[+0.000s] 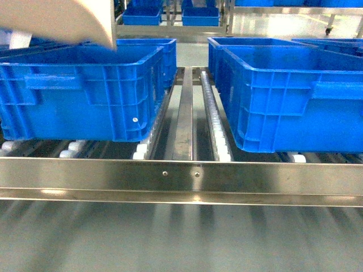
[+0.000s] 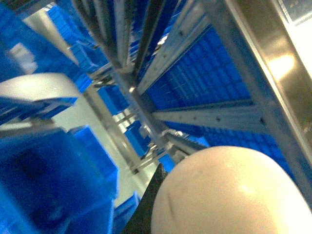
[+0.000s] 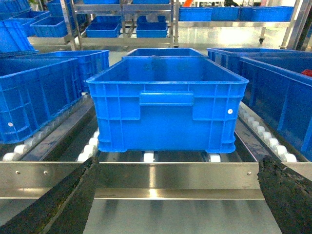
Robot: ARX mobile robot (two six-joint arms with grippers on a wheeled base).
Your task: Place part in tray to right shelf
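Steel roller shelving [image 1: 181, 173] carries large blue plastic crates [image 1: 85, 90]; our pale beige plastic tray [image 1: 62, 20] hangs upper left. Left wrist: tray [image 2: 229, 195] close, grip unclear. Right wrist: our right gripper [image 3: 178, 195] gapes wide, the part unseen

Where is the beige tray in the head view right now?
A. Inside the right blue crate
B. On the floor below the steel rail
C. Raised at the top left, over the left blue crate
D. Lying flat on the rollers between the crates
C: the tray shows at the upper left corner, above the left blue crate.
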